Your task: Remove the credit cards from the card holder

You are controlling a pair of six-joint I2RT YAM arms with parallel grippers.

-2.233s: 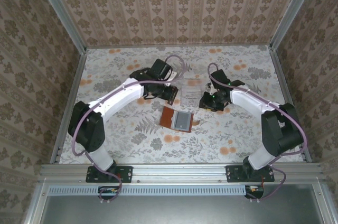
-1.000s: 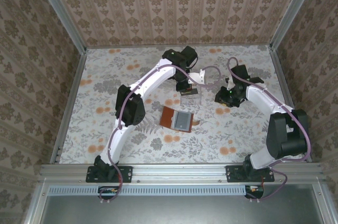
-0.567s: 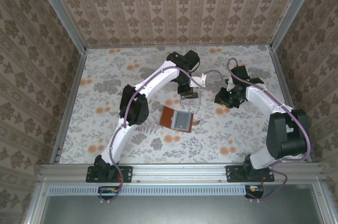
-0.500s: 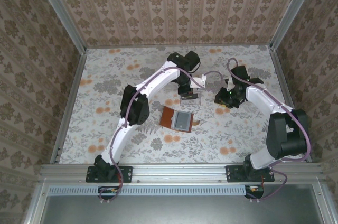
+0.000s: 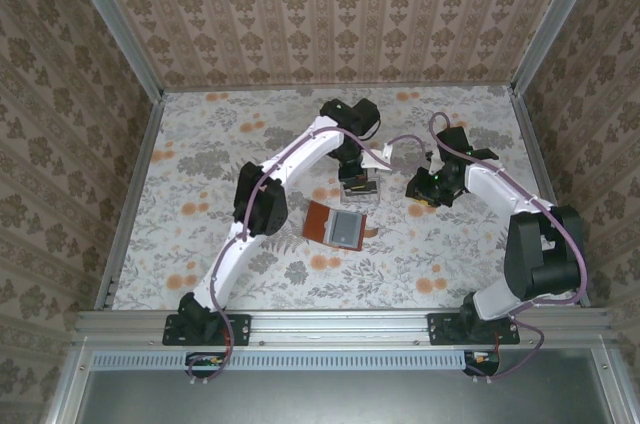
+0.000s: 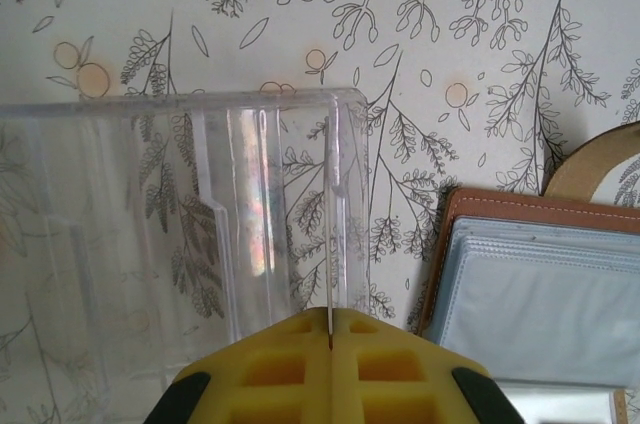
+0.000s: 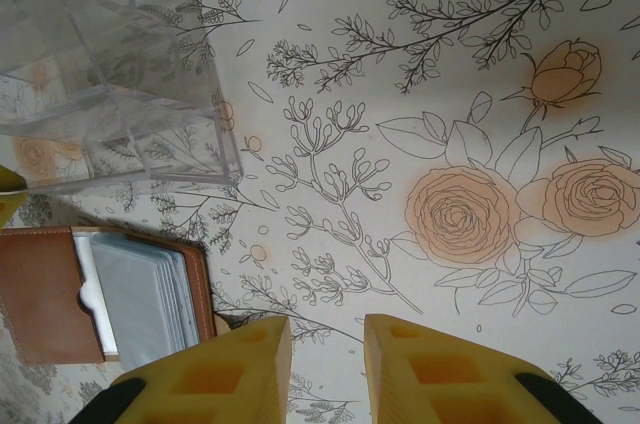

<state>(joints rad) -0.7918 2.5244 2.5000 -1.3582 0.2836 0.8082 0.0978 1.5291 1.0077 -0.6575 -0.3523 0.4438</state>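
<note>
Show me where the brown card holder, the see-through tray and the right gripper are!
card holder [image 5: 318, 221], top external view, brown leather flap.
clear plastic tray [image 6: 130, 224], left wrist view, bare floor.
right gripper [image 7: 327, 329], right wrist view, gap between yellow fingertips.

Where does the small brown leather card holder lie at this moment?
In the top view the brown leather card holder lies open near the middle, just on the near side of the clear plastic tray.
</note>
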